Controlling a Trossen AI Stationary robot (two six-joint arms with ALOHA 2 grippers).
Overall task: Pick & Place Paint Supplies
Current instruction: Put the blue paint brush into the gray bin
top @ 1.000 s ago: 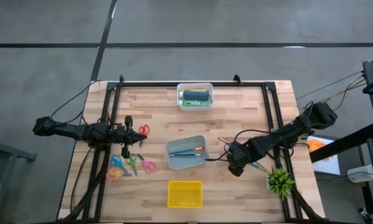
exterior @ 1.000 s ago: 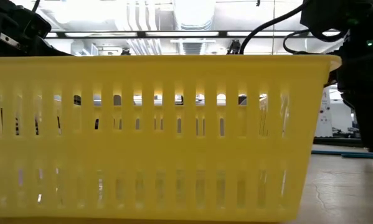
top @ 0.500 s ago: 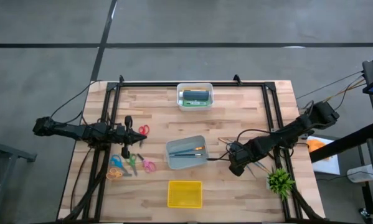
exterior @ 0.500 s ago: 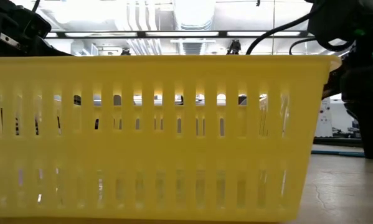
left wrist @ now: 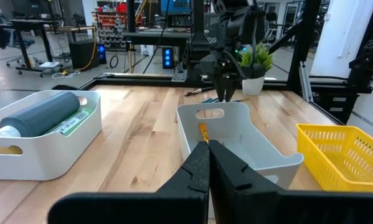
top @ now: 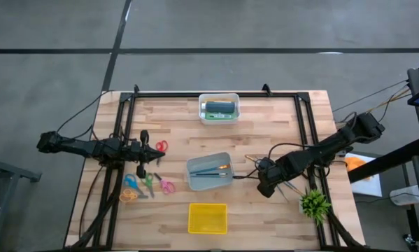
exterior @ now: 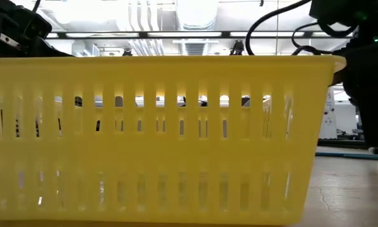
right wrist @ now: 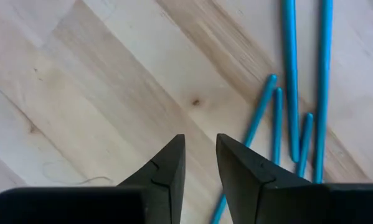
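Several blue brushes point(right wrist: 292, 81) lie on the wood near the right edge point(top: 291, 187). My right gripper point(right wrist: 200, 163) hangs over the table beside them, pointing down, open by a narrow gap with a blue brush handle showing between its fingers point(top: 265, 187). A grey bin point(top: 209, 171) in the middle holds two brushes, one with an orange-brown point(left wrist: 203, 132) tip. A dark tube point(left wrist: 46, 112) lies in the white bin point(top: 219, 108) at the far edge. My left gripper point(left wrist: 208, 155) waits shut at the table's left point(top: 152, 152).
A yellow slotted basket point(top: 208, 218) stands at the near edge and fills the low view point(exterior: 157, 139). Several scissors point(top: 146, 183) lie at the near left. A green spiky plant point(top: 314, 204) stands at the near right, close to my right arm.
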